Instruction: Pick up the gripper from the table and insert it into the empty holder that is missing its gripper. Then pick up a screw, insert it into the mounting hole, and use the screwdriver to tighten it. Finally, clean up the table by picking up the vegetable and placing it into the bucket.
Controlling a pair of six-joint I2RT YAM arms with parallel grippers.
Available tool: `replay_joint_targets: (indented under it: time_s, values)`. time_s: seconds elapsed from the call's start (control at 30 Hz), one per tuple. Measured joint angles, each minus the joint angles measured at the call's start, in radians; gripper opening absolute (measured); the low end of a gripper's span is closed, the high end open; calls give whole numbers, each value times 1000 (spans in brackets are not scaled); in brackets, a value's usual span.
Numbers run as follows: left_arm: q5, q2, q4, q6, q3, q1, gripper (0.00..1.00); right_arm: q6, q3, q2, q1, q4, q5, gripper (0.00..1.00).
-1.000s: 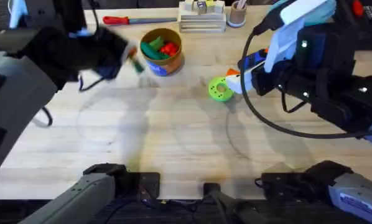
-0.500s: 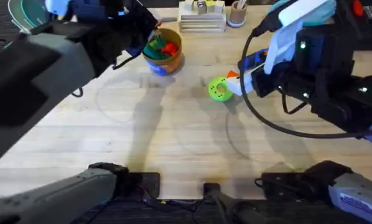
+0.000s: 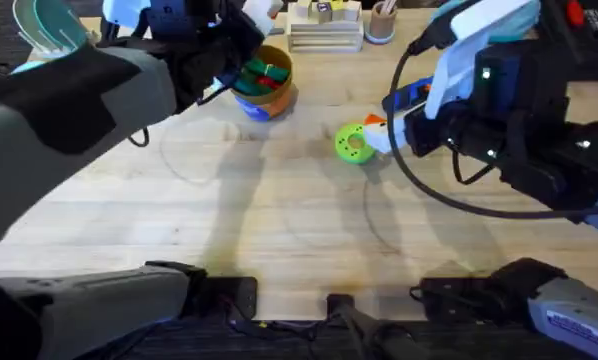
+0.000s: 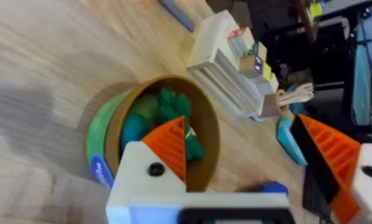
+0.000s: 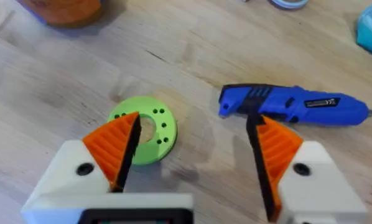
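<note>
The bucket point(image 3: 263, 82) is a short tan tub with a blue base band, standing at the table's point(image 3: 279, 210) far side around 11 o'clock, holding green and red toy pieces. The left wrist view looks straight into it, showing green pieces point(image 4: 167, 118) inside. The left gripper point(image 4: 248, 155) hangs released, nothing between its orange pads, just above the bucket's rim. Toward 2 o'clock, the right gripper point(image 5: 192, 155) is likewise released; the blue screwdriver point(image 5: 295, 106) lies beside its far finger, a flat green ring point(image 5: 145, 129) by the other.
</note>
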Motion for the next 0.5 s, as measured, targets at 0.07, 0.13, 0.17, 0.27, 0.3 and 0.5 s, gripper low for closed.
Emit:
replay_joint_targets:
  time_s: [0.07, 0.13, 0.17, 0.27, 0.3, 0.5]
  values:
    - [51, -37, 2, 70, 1, 0, 995, 51, 14, 0, 0, -47, 0, 991]
    - [83, -67, -13, 122, 9, 0, 995, 60, 47, 0, -2, -115, 0, 991]
    - [98, -86, -29, 151, 18, 0, 995, 62, 80, 0, -5, -171, -1, 991]
    - [138, -163, -120, 248, 50, 0, 997, 63, 206, 0, -24, -353, -4, 991]
    - [146, -195, -164, 285, 61, 0, 996, 63, 255, 0, -35, -416, -4, 991]
    - [170, -403, -485, 522, 97, 0, 996, 66, 496, -20, -70, -726, -3, 991]
